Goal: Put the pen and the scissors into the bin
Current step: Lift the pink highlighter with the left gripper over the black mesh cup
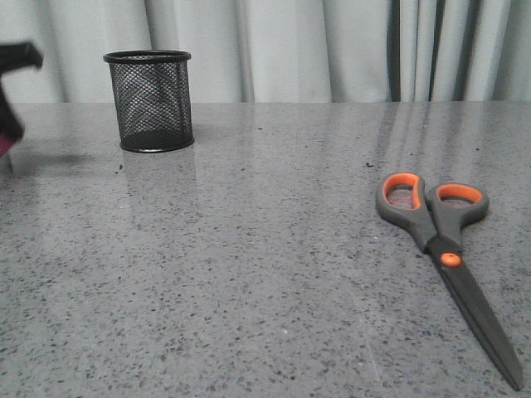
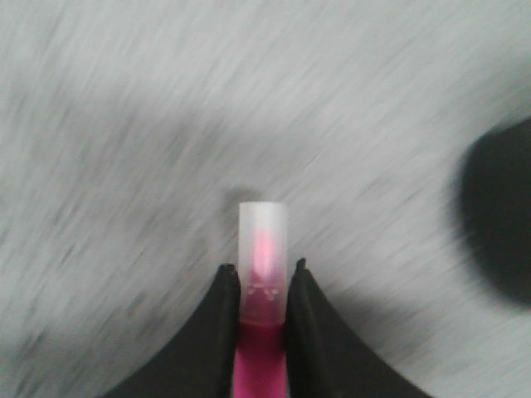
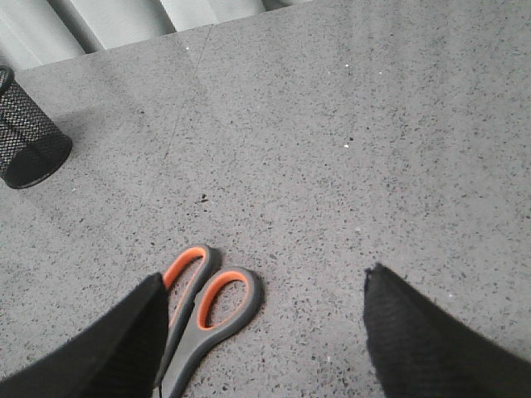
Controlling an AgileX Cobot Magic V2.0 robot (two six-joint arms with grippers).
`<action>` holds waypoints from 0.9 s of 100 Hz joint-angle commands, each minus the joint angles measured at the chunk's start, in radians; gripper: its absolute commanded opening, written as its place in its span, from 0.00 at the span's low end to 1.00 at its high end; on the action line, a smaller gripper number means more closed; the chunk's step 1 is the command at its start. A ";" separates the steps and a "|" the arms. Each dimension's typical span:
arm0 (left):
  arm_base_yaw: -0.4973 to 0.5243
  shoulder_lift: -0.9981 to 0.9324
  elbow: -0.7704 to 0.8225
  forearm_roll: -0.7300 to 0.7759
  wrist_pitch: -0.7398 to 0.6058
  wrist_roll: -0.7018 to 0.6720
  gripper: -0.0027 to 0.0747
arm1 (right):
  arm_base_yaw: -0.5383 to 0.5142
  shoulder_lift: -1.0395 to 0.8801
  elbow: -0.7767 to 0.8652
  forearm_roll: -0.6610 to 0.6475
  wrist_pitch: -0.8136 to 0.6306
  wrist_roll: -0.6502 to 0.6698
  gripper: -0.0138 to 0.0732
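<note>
My left gripper [image 2: 263,274] is shut on the magenta-pink pen [image 2: 263,249], whose pale translucent end sticks out past the fingertips; the view is blurred. In the front view that gripper [image 1: 10,91] shows only as a dark shape at the far left edge, left of the bin [image 1: 149,99], a black mesh cup standing upright at the back left. The scissors [image 1: 440,240] lie flat at the right, handles away from me, blades toward the front edge. My right gripper [image 3: 265,290] is open above the table; the scissors' handles [image 3: 207,298] lie beside its one finger.
A dark blurred shape [image 2: 498,215] at the edge of the left wrist view may be the bin. The bin also shows in the right wrist view [image 3: 29,137]. Grey curtains [image 1: 332,50] hang behind the speckled grey table [image 1: 249,249].
</note>
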 commanded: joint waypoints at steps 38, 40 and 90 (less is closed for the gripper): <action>-0.295 -0.040 -0.281 -0.191 -0.598 0.204 0.02 | 0.001 0.018 -0.036 0.007 -0.180 -0.006 0.68; -0.298 -0.032 -0.281 -0.191 -0.602 0.204 0.02 | 0.001 0.018 -0.036 0.007 -0.182 -0.006 0.68; -0.305 0.160 -0.281 -0.191 -0.638 0.204 0.02 | 0.001 0.018 -0.036 0.007 -0.134 -0.006 0.68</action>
